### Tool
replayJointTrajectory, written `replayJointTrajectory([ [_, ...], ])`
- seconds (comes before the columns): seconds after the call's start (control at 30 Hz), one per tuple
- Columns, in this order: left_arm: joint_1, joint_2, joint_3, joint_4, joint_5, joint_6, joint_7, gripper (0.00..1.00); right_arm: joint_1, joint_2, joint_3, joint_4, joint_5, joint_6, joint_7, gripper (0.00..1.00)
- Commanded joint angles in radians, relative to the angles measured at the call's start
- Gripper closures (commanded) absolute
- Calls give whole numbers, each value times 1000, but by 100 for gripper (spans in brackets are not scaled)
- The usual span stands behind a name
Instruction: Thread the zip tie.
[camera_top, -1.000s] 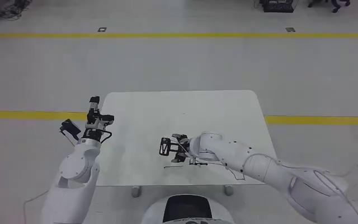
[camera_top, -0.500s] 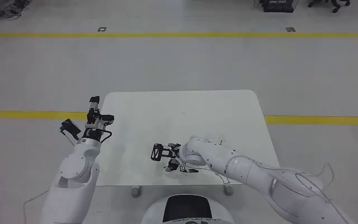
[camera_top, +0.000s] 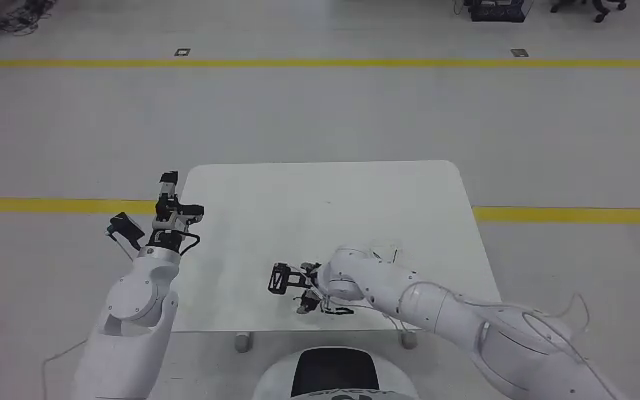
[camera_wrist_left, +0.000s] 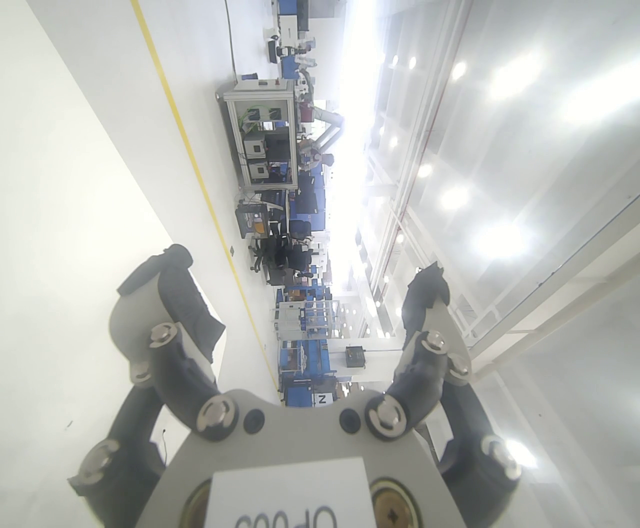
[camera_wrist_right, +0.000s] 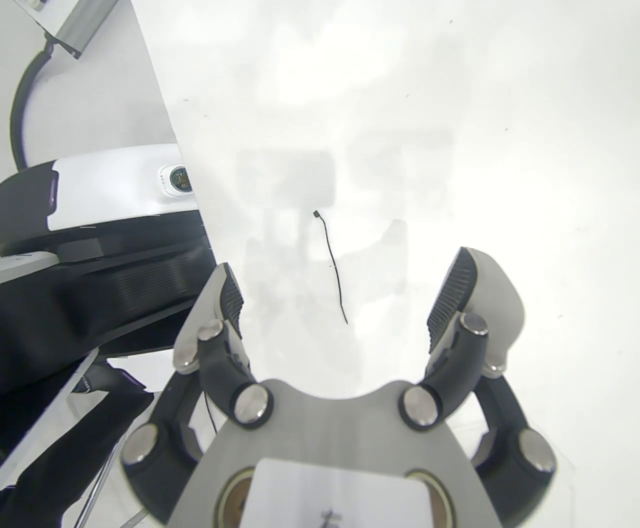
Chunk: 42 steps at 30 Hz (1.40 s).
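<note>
On the desk, we see the zip tie lying loose.
Our right tool and left tool both gape, holding nothing.

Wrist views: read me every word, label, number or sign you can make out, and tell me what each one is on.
"N": sign far across the hall, left wrist view.
Left label, on the left gripper: upside down, cut by the picture's edge, not readable whole.
Right label, on the right gripper: cut off, unreadable.
Zip tie: no print.
</note>
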<state>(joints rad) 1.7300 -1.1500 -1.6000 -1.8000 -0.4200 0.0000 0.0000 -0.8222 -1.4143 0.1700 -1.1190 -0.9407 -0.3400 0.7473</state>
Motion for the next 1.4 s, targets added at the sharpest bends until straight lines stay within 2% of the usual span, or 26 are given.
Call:
replayJointTrajectory([
  [0.0, 0, 0, 0, 0, 0, 0, 0, 0, 3, -2, 0, -14, -2, 0, 34, 0],
  [0.23, 0, 0, 0, 0, 0, 0, 0, 0, 28, -8, 0, -68, 51, 0, 206, 0],
  [0.43, 0, 0, 0, 0, 0, 0, 0, 0, 33, -16, 0, -62, 93, 0, 302, 0],
  [0.77, 0, 0, 0, 0, 0, 0, 0, 0, 33, -16, 0, -62, 93, 0, 302, 0],
  [0.9, 0, 0, 0, 0, 0, 0, 0, 0, 23, -17, 0, -55, 29, 0, 270, 0],
  [1.13, 0, 0, 0, 0, 0, 0, 0, 0, 18, -39, 0, -4, 16, 0, 257, 0],
  [1.23, 0, 0, 0, 0, 0, 0, 0, 0, 12, -52, 0, 21, 13, 0, 241, 29],
  [1.27, 0, 0, 0, 0, 0, 0, 0, 0, 9, -57, 0, 33, 10, 0, 231, 35],
  [1.3, 0, 0, 0, 0, 0, 0, 0, 0, 8, -61, 0, 42, 6, 0, 225, 47],
  [1.37, 0, 0, 0, 0, 0, 0, 0, 0, 4, -68, 0, 61, 3, 0, 210, 52],
])
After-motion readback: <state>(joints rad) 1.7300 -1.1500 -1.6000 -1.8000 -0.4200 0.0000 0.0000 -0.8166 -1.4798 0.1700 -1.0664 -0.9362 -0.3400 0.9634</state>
